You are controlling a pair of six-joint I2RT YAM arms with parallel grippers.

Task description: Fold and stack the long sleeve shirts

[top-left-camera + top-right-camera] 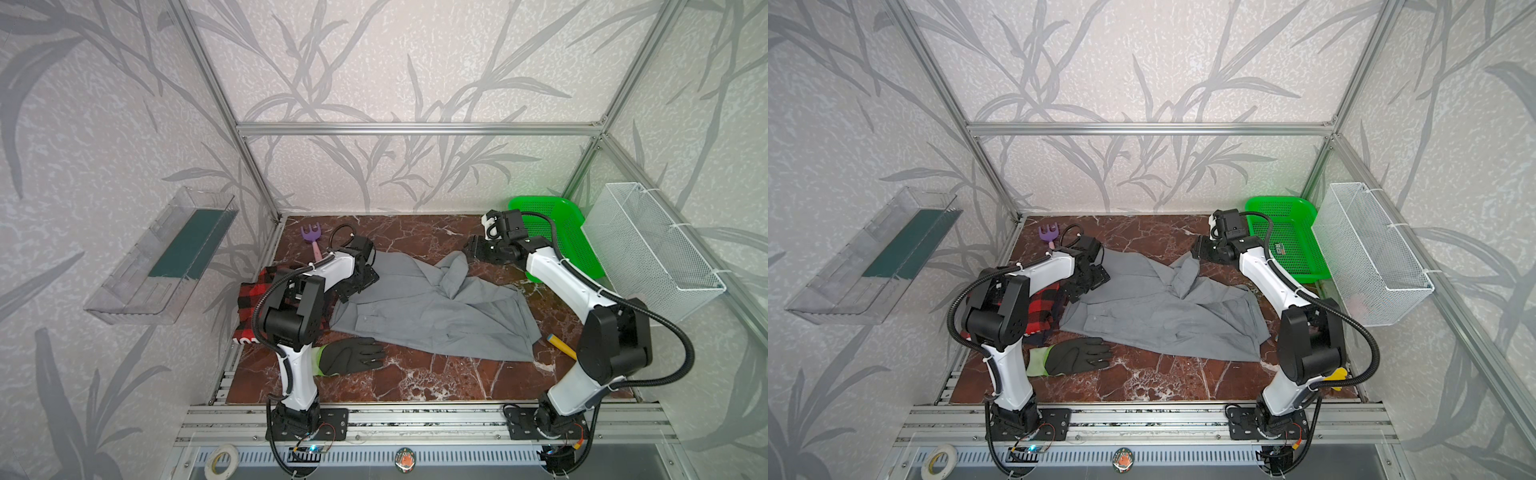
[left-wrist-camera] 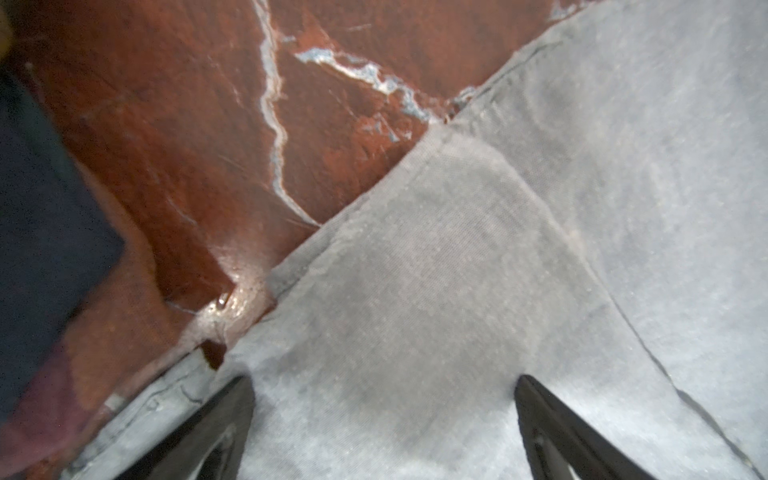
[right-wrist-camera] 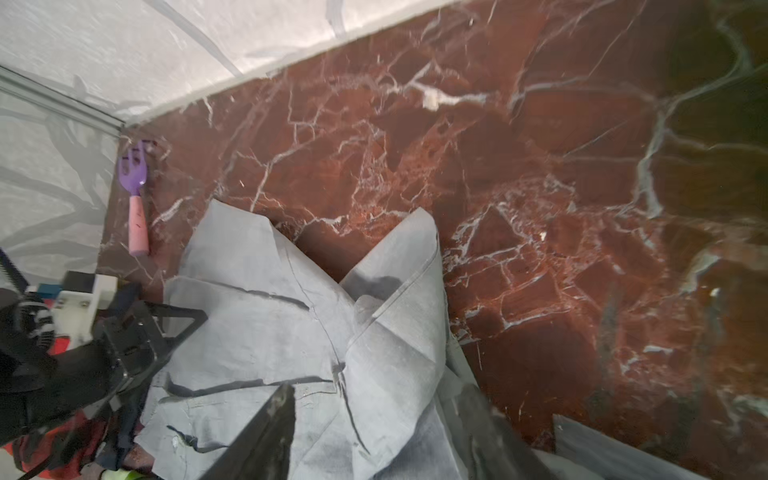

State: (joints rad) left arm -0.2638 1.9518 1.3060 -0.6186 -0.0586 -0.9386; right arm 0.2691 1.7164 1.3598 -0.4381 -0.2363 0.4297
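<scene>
The plain grey long sleeve shirt (image 1: 436, 320) (image 1: 1163, 320) lies spread and wrinkled across the middle of the marble table, one sleeve folded over its far part. The red-and-black plaid shirt (image 1: 249, 297) (image 1: 1044, 305) lies bunched at the left, mostly hidden under the left arm. My left gripper (image 1: 353, 286) (image 1: 1086, 286) (image 2: 384, 399) hangs open just over the grey shirt's left edge, cloth below its fingers. My right gripper (image 1: 473, 249) (image 1: 1200, 251) (image 3: 374, 407) stands open over the folded sleeve (image 3: 395, 299) at the shirt's far end.
A black glove with a yellow-green cuff (image 1: 353, 355) (image 1: 1077, 355) lies in front of the shirts. A purple toy fork (image 1: 311, 239) (image 3: 135, 187) sits at the far left. A green basket (image 1: 552, 237) and a white wire basket (image 1: 648, 249) stand at the right. A yellow toy shovel lies by the right arm.
</scene>
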